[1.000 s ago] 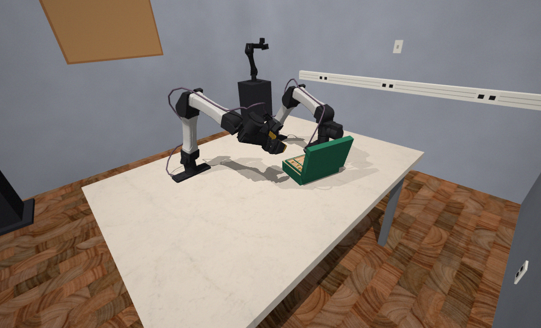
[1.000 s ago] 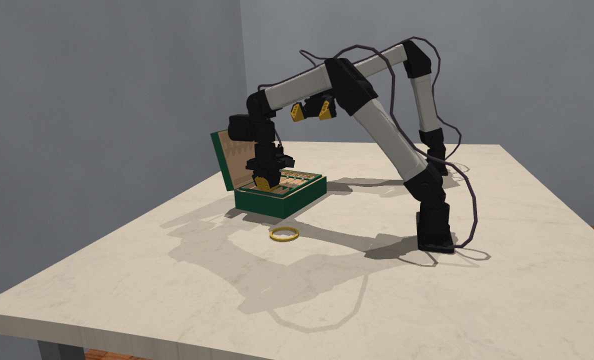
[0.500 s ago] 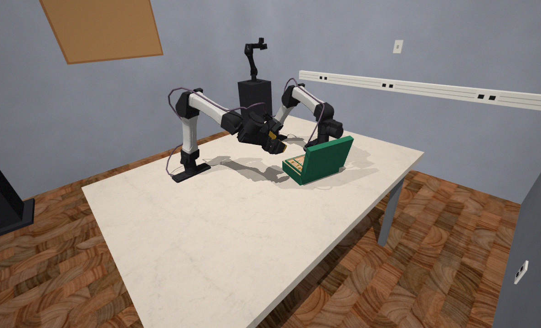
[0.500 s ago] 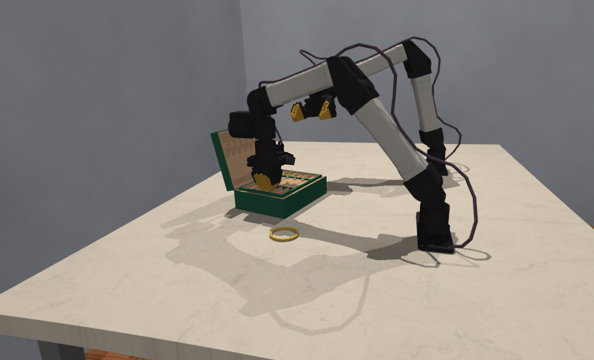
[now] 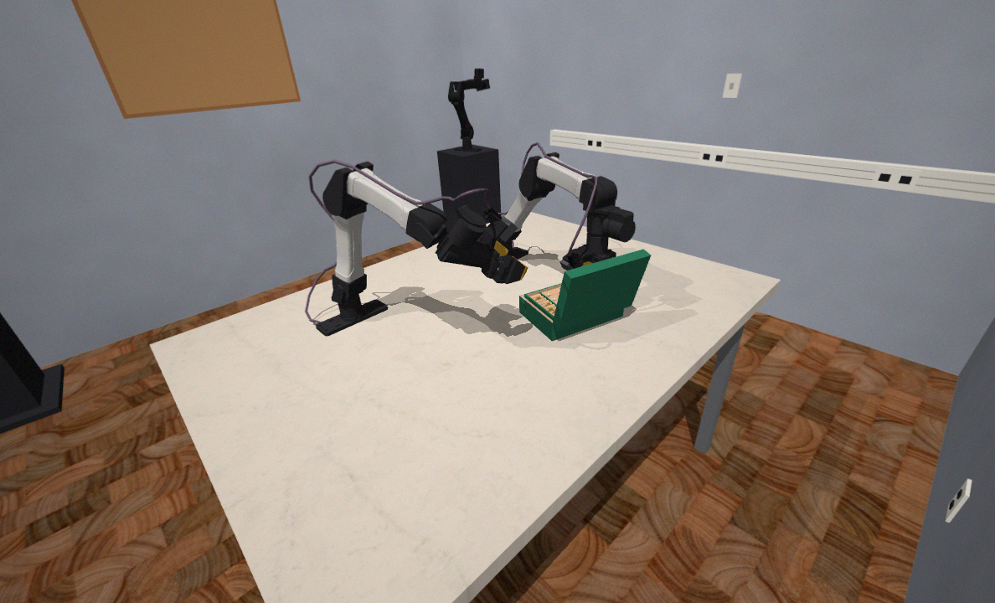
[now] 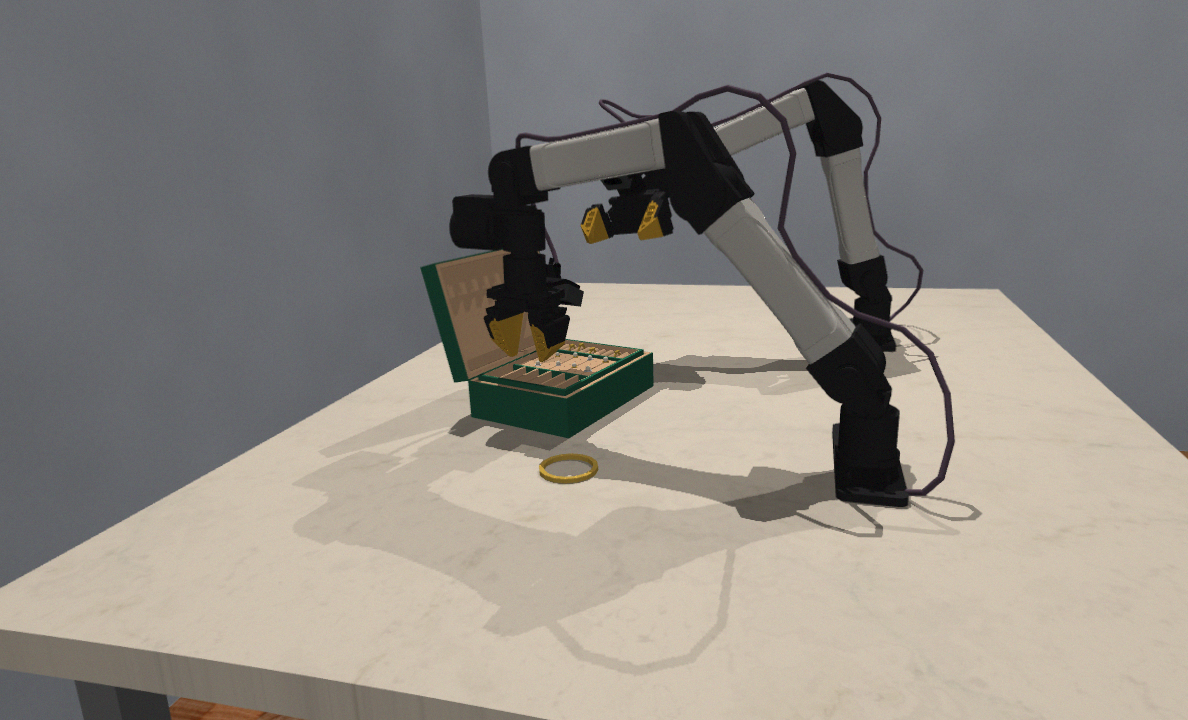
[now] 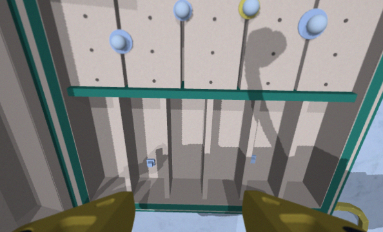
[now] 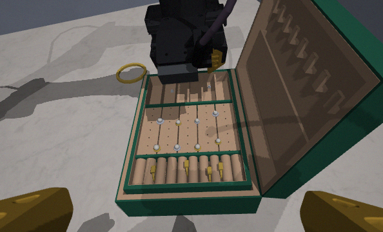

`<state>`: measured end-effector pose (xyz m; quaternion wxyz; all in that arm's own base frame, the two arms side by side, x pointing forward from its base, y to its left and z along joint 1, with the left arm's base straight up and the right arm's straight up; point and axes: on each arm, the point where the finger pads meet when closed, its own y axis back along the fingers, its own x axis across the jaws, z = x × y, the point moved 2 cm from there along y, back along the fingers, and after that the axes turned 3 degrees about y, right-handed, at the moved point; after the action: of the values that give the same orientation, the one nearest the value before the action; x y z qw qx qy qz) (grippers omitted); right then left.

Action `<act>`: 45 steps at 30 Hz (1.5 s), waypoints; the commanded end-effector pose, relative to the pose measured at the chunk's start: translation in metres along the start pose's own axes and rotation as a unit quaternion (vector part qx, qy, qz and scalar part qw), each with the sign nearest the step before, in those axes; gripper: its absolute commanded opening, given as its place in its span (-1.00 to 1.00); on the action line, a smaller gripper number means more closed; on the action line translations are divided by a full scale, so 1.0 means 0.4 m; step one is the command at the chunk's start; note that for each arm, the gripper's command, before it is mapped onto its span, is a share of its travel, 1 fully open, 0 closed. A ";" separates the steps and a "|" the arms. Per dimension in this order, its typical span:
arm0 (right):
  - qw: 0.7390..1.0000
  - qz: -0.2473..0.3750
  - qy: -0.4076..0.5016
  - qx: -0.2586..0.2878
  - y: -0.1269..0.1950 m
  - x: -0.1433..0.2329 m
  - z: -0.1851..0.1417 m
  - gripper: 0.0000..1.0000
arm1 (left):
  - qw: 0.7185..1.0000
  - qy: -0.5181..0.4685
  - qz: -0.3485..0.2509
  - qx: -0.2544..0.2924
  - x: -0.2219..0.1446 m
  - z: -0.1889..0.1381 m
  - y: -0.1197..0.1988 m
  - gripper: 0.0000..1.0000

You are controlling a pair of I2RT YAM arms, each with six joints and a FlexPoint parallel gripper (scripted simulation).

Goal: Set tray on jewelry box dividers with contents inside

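The green tray [image 6: 568, 391] [image 7: 211, 94] [image 8: 188, 187] sits inside the open jewelry box [image 5: 542, 323] [image 6: 522, 408] [image 8: 191, 208], its rim near the box's rim. It looks level; the dividers below are hidden. Pearl studs stand in its middle section, small gold pieces lie among the ring rolls, and two tiny pale pieces lie in the slotted section. My left gripper [image 6: 528, 354] [image 7: 188, 200] is part open and empty, just above the slotted end. My right gripper [image 6: 622, 228] [image 8: 187, 200] is wide open and empty, raised beyond the roll end.
The raised lid [image 5: 605, 292] [image 6: 444, 313] [image 8: 369, 106] stands along one long side of the box, close to my left gripper. A gold bangle [image 6: 568, 480] [image 7: 363, 220] lies on the table [image 5: 351, 450] [image 6: 759, 608] near the box's slotted end.
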<state>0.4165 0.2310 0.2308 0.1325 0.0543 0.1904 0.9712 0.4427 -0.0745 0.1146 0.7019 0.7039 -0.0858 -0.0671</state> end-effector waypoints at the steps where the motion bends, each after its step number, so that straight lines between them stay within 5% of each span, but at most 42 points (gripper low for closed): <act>1: 0.999 -0.005 0.026 -0.023 0.015 -0.004 0.062 1.00 | 0.999 0.040 0.017 -0.013 -0.006 0.013 0.054 0.22; 9: 0.999 -0.005 0.026 -0.023 0.015 -0.004 0.062 1.00 | 0.984 0.165 0.049 -0.047 -0.005 0.038 0.066 0.22; 24: 0.999 -0.005 0.026 -0.023 0.015 -0.004 0.062 1.00 | 0.882 0.446 0.103 -0.109 -0.061 0.086 0.115 0.22; 33: 0.999 -0.005 0.026 -0.024 0.015 -0.004 0.063 1.00 | 0.751 0.627 0.136 -0.155 -0.110 0.129 0.148 0.22; 37: 0.999 -0.006 0.030 -0.025 0.026 0.000 0.071 1.00 | 0.715 0.666 0.139 -0.161 -0.131 0.146 0.146 0.22; 45: 0.998 0.016 0.051 -0.032 0.058 0.034 0.085 1.00 | 0.702 0.678 0.142 -0.165 -0.147 0.161 0.149 0.22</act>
<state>0.4102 0.2319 0.2310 0.1162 0.0556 0.1880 0.9737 0.3678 -0.1258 0.1614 0.6821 0.4403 0.3272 0.4835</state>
